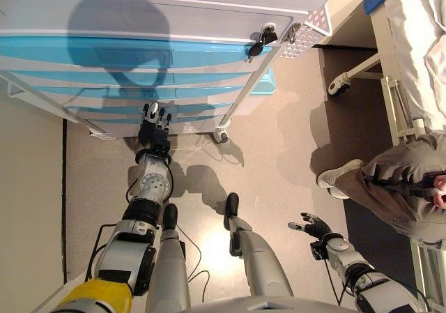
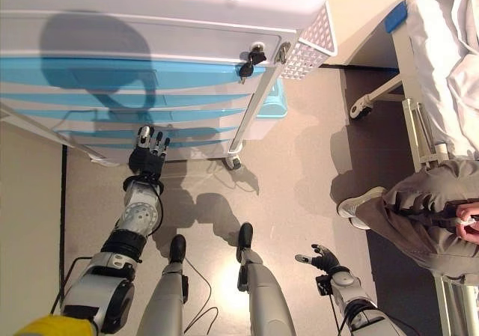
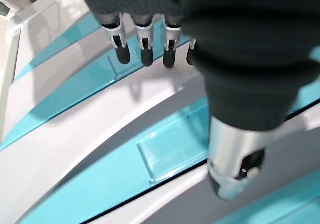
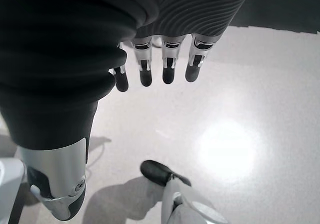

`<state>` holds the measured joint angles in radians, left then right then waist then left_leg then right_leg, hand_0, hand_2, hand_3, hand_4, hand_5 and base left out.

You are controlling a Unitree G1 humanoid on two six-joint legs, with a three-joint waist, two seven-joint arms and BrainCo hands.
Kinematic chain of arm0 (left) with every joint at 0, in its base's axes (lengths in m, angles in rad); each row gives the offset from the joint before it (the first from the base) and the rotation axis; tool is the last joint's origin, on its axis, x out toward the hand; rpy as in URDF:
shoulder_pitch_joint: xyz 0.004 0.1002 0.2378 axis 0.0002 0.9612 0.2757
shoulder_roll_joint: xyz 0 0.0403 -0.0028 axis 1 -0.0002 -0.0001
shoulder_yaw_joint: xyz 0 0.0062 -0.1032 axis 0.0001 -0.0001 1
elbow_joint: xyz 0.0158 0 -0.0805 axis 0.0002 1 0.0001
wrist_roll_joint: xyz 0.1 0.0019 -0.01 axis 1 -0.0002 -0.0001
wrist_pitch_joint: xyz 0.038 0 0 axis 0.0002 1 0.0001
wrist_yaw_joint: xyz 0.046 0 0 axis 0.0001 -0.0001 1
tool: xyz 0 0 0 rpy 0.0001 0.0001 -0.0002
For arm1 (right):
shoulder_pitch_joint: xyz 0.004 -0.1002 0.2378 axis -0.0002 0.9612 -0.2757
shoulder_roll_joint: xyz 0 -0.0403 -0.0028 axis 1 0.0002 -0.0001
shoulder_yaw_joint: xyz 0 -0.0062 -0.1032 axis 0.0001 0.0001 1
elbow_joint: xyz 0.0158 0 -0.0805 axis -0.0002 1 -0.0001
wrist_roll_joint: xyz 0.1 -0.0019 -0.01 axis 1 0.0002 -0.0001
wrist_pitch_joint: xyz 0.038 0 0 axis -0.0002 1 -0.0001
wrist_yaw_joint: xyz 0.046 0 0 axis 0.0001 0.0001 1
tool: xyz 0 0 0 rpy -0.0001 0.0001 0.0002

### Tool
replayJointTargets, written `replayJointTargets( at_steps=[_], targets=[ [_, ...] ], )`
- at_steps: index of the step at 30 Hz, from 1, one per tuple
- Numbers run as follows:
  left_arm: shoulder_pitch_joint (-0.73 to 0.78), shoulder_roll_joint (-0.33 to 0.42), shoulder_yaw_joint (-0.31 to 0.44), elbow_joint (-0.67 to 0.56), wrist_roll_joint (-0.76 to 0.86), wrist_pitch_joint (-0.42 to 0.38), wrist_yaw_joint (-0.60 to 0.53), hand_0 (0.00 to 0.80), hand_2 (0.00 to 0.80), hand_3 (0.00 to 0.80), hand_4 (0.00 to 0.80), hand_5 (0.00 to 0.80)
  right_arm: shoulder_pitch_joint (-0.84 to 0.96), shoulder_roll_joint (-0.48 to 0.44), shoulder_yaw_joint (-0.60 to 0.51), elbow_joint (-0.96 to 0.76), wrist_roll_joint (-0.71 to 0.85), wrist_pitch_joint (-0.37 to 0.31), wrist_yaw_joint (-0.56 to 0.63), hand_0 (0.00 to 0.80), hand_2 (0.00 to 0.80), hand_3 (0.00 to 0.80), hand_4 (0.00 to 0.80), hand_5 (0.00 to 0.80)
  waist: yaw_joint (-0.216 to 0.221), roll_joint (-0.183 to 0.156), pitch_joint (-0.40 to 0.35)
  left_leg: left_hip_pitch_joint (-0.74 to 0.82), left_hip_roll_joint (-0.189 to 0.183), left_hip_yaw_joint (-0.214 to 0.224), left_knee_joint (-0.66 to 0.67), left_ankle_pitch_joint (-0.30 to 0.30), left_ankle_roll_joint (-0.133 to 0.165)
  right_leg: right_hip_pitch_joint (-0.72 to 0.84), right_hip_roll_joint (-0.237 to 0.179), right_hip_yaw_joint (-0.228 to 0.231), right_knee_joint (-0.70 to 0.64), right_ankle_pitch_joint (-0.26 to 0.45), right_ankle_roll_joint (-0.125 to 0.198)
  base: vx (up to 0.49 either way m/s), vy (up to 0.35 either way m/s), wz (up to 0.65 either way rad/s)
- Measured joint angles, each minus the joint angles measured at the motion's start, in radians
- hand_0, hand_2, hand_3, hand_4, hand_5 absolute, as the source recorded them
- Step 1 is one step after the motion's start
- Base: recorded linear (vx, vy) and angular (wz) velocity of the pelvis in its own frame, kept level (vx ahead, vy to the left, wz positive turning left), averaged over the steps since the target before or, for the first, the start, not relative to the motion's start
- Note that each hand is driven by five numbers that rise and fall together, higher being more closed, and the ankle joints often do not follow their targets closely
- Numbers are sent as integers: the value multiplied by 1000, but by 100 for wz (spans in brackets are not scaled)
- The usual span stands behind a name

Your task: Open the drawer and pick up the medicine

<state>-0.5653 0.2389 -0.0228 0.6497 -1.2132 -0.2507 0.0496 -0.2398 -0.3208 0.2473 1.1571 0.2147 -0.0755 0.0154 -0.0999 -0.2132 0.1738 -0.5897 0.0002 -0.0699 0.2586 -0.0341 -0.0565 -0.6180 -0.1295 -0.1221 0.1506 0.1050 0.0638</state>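
Observation:
A white cart [image 1: 174,20] with several blue-fronted drawers [image 1: 104,51] stands ahead, all drawers shut. No medicine shows in any view. My left hand [image 1: 155,121] reaches to the lower drawer fronts. Its fingers [image 3: 145,52] are straight and open, their tips just off a blue drawer band [image 3: 170,149], with nothing held. Whether they touch it I cannot tell. My right hand [image 1: 317,226] hangs low at the right, over the floor. In the right wrist view its fingers [image 4: 167,69] are relaxed and hold nothing.
Keys [image 1: 261,41] hang from a lock at the cart's top right corner, beside a white perforated basket [image 1: 310,27]. A person [image 1: 397,180] sits at the right with a shoe [image 1: 338,177] on the floor. A wheeled bed [image 1: 411,48] stands behind.

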Motion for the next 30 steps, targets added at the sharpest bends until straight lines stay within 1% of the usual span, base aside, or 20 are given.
replayJointTargets(
  at_steps=[5, 6, 9, 11, 12, 18, 21, 27, 30],
  targets=[
    [11, 1, 0, -17, -1, 0, -4, 0, 0, 0, 0, 0, 0, 0, 0, -3, -7, 0, 2, 0, 0, 0, 0, 0, -2, 0, 0, 0, 0, 0, 0, 0, 0, 0, 0, 0, 0, 0, 0, 0, 0, 0],
    [25, 2, 1, -39, -1, -1, -4, 0, 0, 0, 0, 0, 1, 0, 0, -8, -7, 0, 2, 0, 0, 0, 0, 0, -6, 0, 0, 0, 0, 0, -1, 0, 0, 0, 0, 0, 0, 0, 0, 0, 0, 0],
    [32, 3, 0, -52, -1, -1, -5, 0, 0, 0, 0, 0, 2, 0, 0, -9, -7, -1, 3, 0, 0, 0, 0, 0, -6, 0, 0, 1, 0, -1, -1, 0, 0, 0, 0, -1, 0, 0, 0, 0, 0, 0],
    [53, 3, 0, -91, -5, -2, -6, 0, 0, 0, 0, 0, 2, 0, 0, -9, -7, -1, 3, 0, 0, 0, 0, 0, -7, 1, 1, 1, 0, -1, -2, 0, 0, 0, 0, -1, 0, 0, 0, 0, 0, 0],
    [67, 4, -1, -118, -22, -2, -12, 0, 0, 0, 0, 0, 4, 0, 0, -9, -8, -1, 4, 0, 0, 0, 0, 0, -6, 1, 2, 1, 0, -1, -2, 0, 0, 0, 0, -1, 0, 0, 0, 0, 0, 0],
    [71, 18, -16, -129, -22, -2, -17, 0, 0, 0, 0, 0, 8, -3, -1, -8, -8, -4, 14, 0, 0, 0, 0, 0, -1, 3, 7, 2, 1, -1, -2, 0, 0, 0, 0, -1, 0, 0, 0, 0, 0, 0],
    [82, 18, -16, -164, -22, -2, -21, 0, 0, 0, 0, 0, 9, -6, -1, -8, -10, -6, 21, 0, 0, 0, 0, 0, 4, 5, 20, 2, 1, -1, -2, 0, 0, 0, 0, -1, 1, 0, 0, 0, 0, 0],
    [98, 21, -16, -221, -27, -10, -43, 0, 0, 0, 0, 0, 8, -7, -2, -9, -19, -6, 24, 0, 0, 0, 0, 0, 7, 18, 38, 4, 1, -8, -3, 0, 0, 3, 0, -4, 1, 0, -1, 0, 0, 0],
    [99, 24, -16, -226, -26, -10, -44, 0, 0, 0, 0, 0, 8, -9, -5, -8, -20, -7, 26, 0, 0, 0, 0, 0, 7, 20, 43, 4, 1, -9, -3, 0, 0, 3, 0, -4, 1, 0, -1, 0, 0, 0]
  ],
)
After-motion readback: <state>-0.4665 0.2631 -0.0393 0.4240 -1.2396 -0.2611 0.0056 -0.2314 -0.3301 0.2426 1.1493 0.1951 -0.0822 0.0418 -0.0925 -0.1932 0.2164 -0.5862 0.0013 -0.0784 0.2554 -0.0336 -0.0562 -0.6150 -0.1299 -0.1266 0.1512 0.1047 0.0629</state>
